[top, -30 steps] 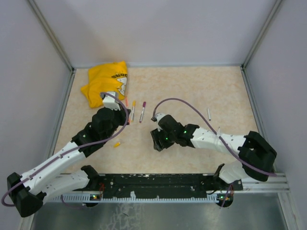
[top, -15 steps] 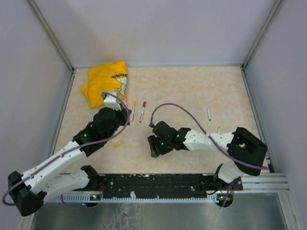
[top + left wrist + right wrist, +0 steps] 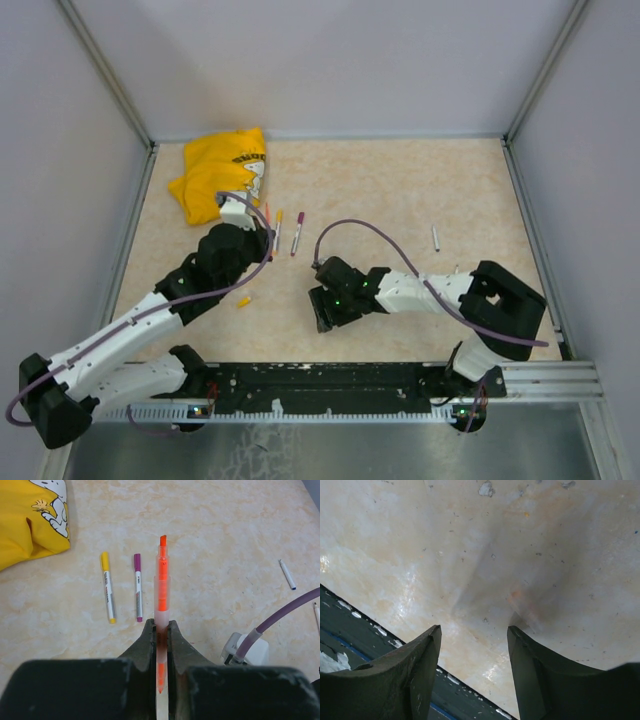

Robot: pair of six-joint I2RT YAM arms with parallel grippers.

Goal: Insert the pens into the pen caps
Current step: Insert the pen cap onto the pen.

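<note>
My left gripper (image 3: pixel 161 627) is shut on an uncapped orange-red pen (image 3: pixel 162 587), whose tip points away from me above the table. In the top view this gripper (image 3: pixel 262 236) is beside the yellow cloth. A yellow-capped pen (image 3: pixel 107 587) and a purple-capped pen (image 3: pixel 138 587) lie side by side just left of the held pen. A small orange-yellow cap (image 3: pixel 243 301) lies on the table near my left forearm. My right gripper (image 3: pixel 474 635) is open and empty, low over bare table near the front edge (image 3: pixel 322 312). A white pen (image 3: pixel 435 237) lies far right.
A crumpled yellow cloth (image 3: pixel 220 172) lies at the back left. A black rail (image 3: pixel 330 378) runs along the table's front edge, right under my right gripper. Grey walls close the sides and back. A second thin white pen (image 3: pixel 456 270) lies by my right arm.
My right gripper has moved a little left and toward the front edge, its arm folding in. My left gripper still holds the orange-red pen and has barely moved.
</note>
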